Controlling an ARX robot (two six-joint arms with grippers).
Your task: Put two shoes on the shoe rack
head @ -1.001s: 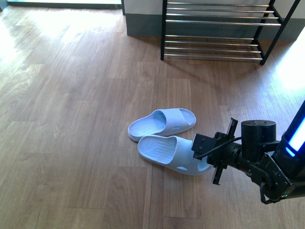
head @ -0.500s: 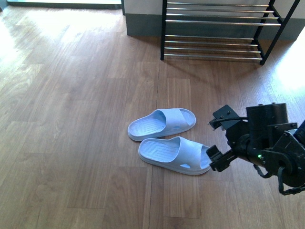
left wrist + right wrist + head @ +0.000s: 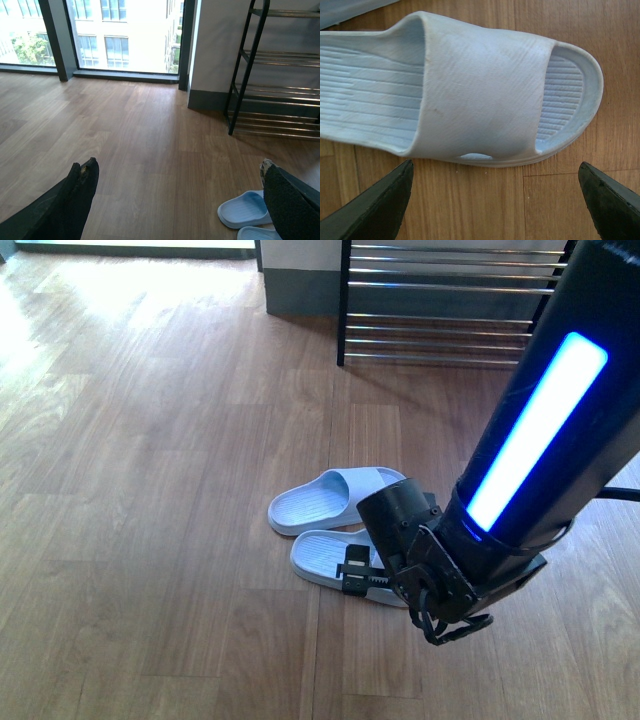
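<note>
Right gripper [image 3: 495, 167] hovering at the nearer pale blue sandal [image 3: 470, 90], fingers standing wide apart and gripping nothing, other sandal [image 3: 335, 495] lying just beside it, both resting on the wood floor [image 3: 150, 490] well apart from the shoe rack [image 3: 450, 310], left gripper [image 3: 178, 165] gaping wide, empty.

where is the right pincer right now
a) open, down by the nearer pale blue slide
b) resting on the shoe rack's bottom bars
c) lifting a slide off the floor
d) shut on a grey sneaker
A: in the right wrist view the right pincer has its fingertips spread wide and gripping nothing, with the nearer slide lying flat on the wood floor just ahead of it.
</note>
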